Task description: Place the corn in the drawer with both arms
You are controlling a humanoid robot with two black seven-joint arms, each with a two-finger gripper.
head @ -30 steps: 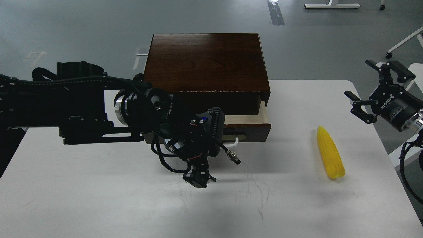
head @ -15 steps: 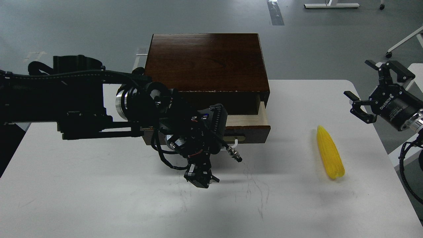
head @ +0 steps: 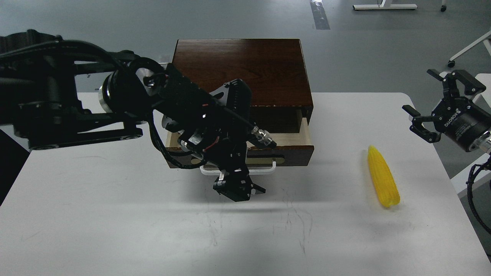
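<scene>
Grey floor, white bench (head: 115,230). Drawer (head: 285,140) at back edge, pulled partly open to receive. Left gripper (head: 238,188) just below handle (head: 238,170), dark; closure unclear. Corn (head: 383,176) lies free near right edge; right gripper (head: 435,103) spread wide, positioned beyond it, probably for pickup.

The left arm (head: 115,99) covers the left half of the drawer (head: 295,147) and part of its white handle (head: 264,168). The left gripper (head: 239,188) is a dark clump, fingers impossible to separate. The right arm (head: 466,126) runs off the right edge, and the desk (head: 115,230) is cut by the bottom edge.
</scene>
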